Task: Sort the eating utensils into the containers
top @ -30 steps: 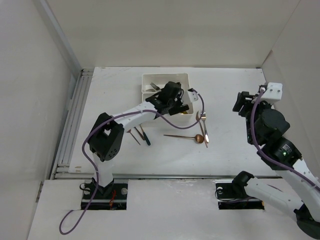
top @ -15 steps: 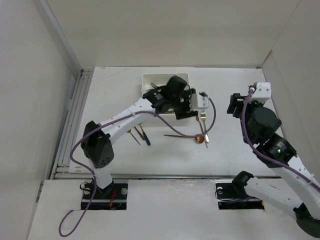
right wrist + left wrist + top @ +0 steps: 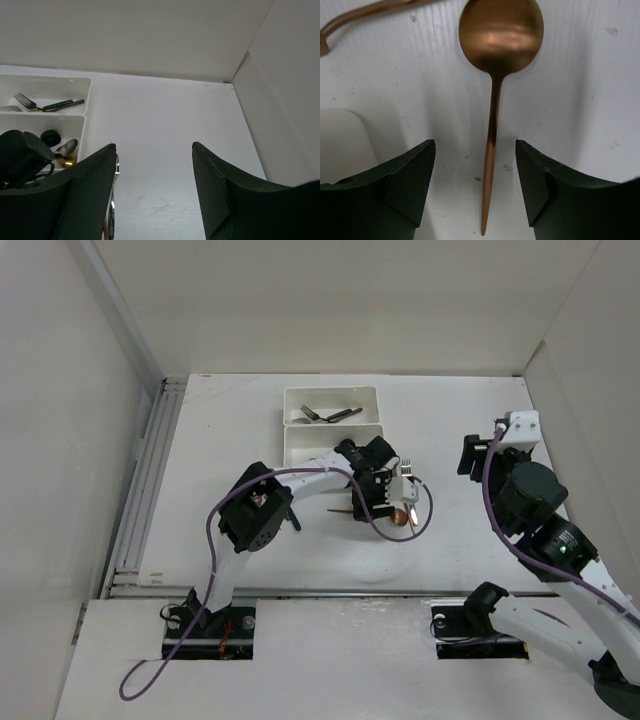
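A copper spoon (image 3: 501, 27) lies flat on the table, its thin handle (image 3: 490, 165) running down between the fingers of my left gripper (image 3: 474, 146), which is open and low over it without touching. From above, that gripper (image 3: 378, 500) hides most of the spoon; only the bowl (image 3: 400, 517) and the end of the handle show. Two white containers stand at the back: the far one (image 3: 330, 392) holds forks (image 3: 325, 415), the near one (image 3: 298, 432) holds a spoon (image 3: 67, 147). My right gripper (image 3: 154, 146) hangs open and empty at the right (image 3: 472, 454).
A fork (image 3: 405, 472) lies just beyond the left gripper, and a second copper handle (image 3: 370, 12) crosses above the spoon bowl. A dark-handled utensil (image 3: 296, 523) peeks out beside the left arm. Walls close in on the left, back and right.
My left arm swung from over the near container down and forward to the copper spoon, and its jaws narrowed a little. The right arm shifted slightly.
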Robot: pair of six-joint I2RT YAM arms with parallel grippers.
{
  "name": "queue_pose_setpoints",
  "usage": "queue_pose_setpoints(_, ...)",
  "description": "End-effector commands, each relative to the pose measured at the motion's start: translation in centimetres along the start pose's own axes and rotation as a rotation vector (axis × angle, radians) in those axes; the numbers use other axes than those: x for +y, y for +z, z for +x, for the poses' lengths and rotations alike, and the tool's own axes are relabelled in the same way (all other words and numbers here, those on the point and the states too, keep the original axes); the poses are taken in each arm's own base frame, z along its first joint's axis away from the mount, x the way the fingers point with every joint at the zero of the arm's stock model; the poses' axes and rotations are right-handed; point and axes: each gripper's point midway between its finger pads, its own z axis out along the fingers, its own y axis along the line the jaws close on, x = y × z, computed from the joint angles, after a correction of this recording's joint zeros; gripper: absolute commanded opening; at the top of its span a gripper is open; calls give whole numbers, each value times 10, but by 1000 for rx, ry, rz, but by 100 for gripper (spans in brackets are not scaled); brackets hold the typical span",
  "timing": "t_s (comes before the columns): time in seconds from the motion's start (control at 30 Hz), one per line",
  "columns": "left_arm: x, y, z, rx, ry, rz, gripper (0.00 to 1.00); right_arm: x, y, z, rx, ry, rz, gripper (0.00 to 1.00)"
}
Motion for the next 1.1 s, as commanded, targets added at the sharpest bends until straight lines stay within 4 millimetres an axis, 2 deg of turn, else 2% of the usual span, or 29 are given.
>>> queue_pose_setpoints(0.0,8,-4,-30,-60,-1,-25,62,1,0,-3,-19,-25,-11,67)
queue_pose_setpoints(0.03,-1,3,-28,-42,-23,-4,62,1,0,-3,-19,-37,-11,67)
queue_pose_setpoints(0.13,-5,18,-26,-23,-46,29,61,-3,-3,-2,-25,-51,-10,69)
queue_pose_setpoints(0.17,-5,19,-26,-13,-61,38,59,-3,-3,-2,-26,-63,-9,69)
queue_pose_setpoints(0.23,-21,33,-23,17,-48,97,56,-4,-3,-2,-26,-72,-9,69)
queue_pose_setpoints(0.3,-26,42,-13,53,-63,124,52,-8,-5,-4,-30,-77,2,69)
queue_pose_setpoints(0.4,-39,45,-10,77,-60,182,18,-13,-6,-5,-35,-93,15,70)
queue_pose_setpoints(0.43,-41,47,-6,91,-67,193,4,-16,-8,-6,-40,-86,25,70)
queue_pose_setpoints(0.5,-45,46,-4,97,-73,211,0,-19,-10,-8,-47,-90,26,70)
queue_pose_setpoints(0.53,-46,36,-11,78,-69,211,0,-19,-10,-10,-54,-82,28,70)
queue_pose_setpoints(0.57,-51,32,-6,92,-58,224,0,-22,-12,-10,-62,-81,40,70)
queue_pose_setpoints(0.63,-53,18,-14,72,-54,224,0,-21,-11,-10,-67,-76,41,70)
queue_pose_setpoints(0.7,-49,-6,-23,48,-51,203,0,-22,-11,-14,-88,-54,45,70)
queue_pose_setpoints(0.73,-44,-30,-34,26,-64,180,0,-21,-10,-11,-87,-55,45,70)
queue_pose_setpoints(0.83,-36,-73,-52,-8,-55,147,0,-17,-7,-12,-99,-31,46,71)
queue_pose_setpoints(0.87,-27,-102,-65,-39,-42,116,0,-14,-4,-12,-97,-19,45,71)
queue_pose_setpoints(0.97,-11,-154,-89,-102,-20,-2,0,-9,2,-7,-86,16,60,71)
queue_pose_setpoints(1.0,-8,-185,-104,-161,31,-67,0,-8,2,-7,-87,28,59,71)
queue_pose_setpoints(1.07,-8,-212,-111,-195,102,-123,0,-9,3,-14,-102,56,72,71)
